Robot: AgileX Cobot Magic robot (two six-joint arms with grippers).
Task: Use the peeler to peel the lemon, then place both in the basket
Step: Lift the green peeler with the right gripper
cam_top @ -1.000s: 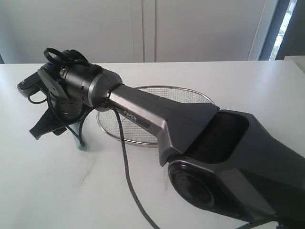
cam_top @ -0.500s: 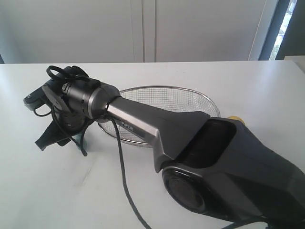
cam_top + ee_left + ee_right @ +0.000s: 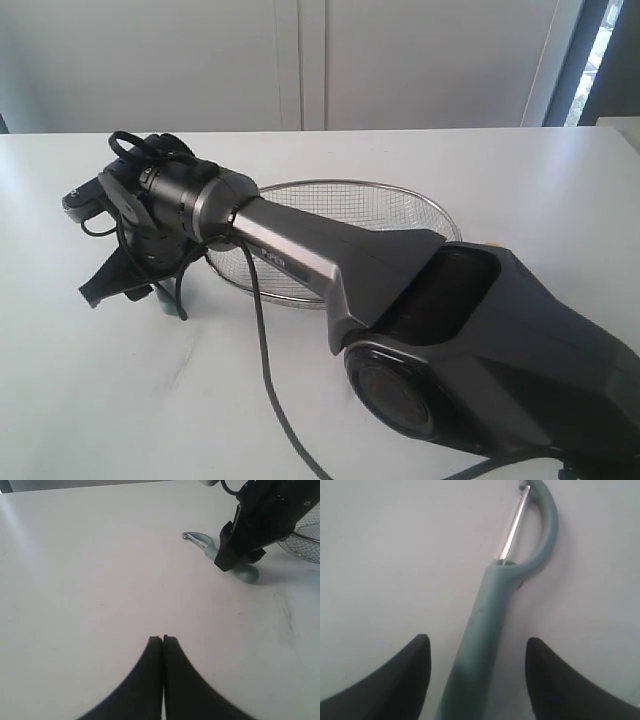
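The pale teal peeler lies flat on the white table, its curved head and metal blade pointing away from the basket. My right gripper is open and low over it, one finger on each side of the handle, not touching it. In the left wrist view the peeler shows partly under that right gripper. The exterior view shows the right gripper reaching across to the left, next to the wire mesh basket. My left gripper is shut on nothing above bare table. The lemon is hidden.
The right arm's long grey forearm and its dangling black cable cross in front of the basket. The basket's rim sits just behind the right gripper. White cabinet doors stand beyond the table's far edge.
The right wrist and gripper have shifted a little to the right in the exterior view and settled lower around the peeler. The basket has not moved.
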